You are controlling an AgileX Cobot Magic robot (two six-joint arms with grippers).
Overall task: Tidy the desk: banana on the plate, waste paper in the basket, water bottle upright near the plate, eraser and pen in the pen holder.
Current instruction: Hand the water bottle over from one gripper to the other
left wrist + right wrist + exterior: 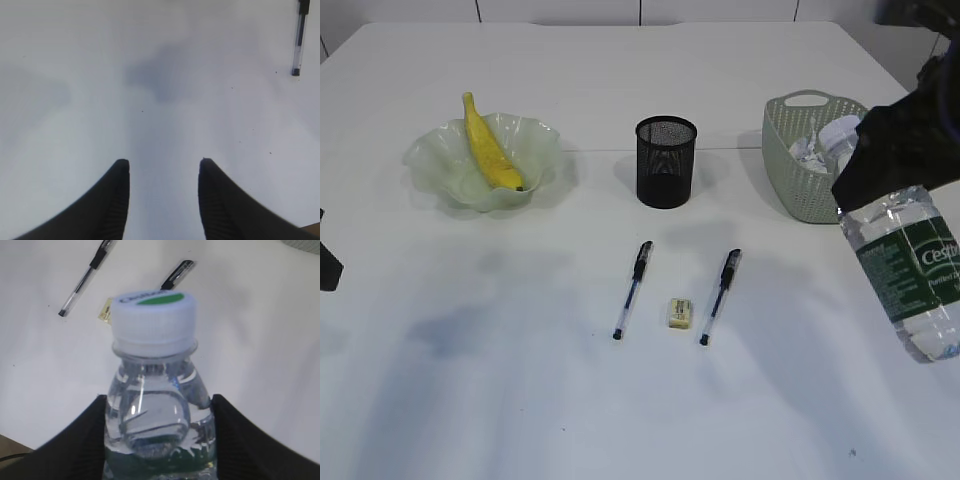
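The banana (488, 150) lies in the wavy pale green glass plate (435, 165) at the back left. The waste paper (825, 140) sits in the sage-green basket (790, 160) at the back right. My right gripper (159, 405) is shut on the water bottle (152, 365) and holds it tilted in the air at the right edge (905, 270). The black mesh pen holder (666, 160) stands in the middle. Two pens (633, 288) (719, 296) lie in front of it with the eraser (680, 311) between them. My left gripper (162, 165) is open and empty above bare table.
The basket's edge shows at the top right corner of the right wrist view (305, 242). One pen (299, 37) shows at the top right of the left wrist view. The table is white, with the left arm's dark edge (328, 265) at the far left.
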